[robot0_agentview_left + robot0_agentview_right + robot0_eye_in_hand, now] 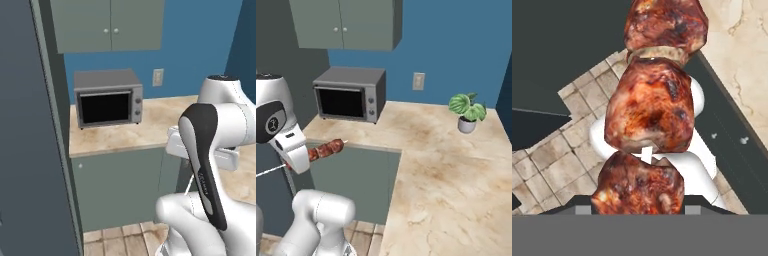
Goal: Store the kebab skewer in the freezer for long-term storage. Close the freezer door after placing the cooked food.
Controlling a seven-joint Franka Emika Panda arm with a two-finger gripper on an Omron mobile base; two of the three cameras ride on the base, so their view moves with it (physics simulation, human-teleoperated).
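Kebab skewer (327,148) pinched in gripper (298,156), held just off counter (446,165) edge, above tiled floor (559,145).

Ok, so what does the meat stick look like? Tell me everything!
The kebab skewer is a thin pale stick threaded with chunky reddish-brown meat pieces that look glossy and charred in spots. A pale ring sits between two chunks in the hand view. It lies roughly level in the air, its bare pale tip pointing toward the counter's edge, touching nothing there. Its other end sticks out past the robot's hand, so the pincer seems to be holding it, and its fingertips show on both sides of the nearest meat chunk.
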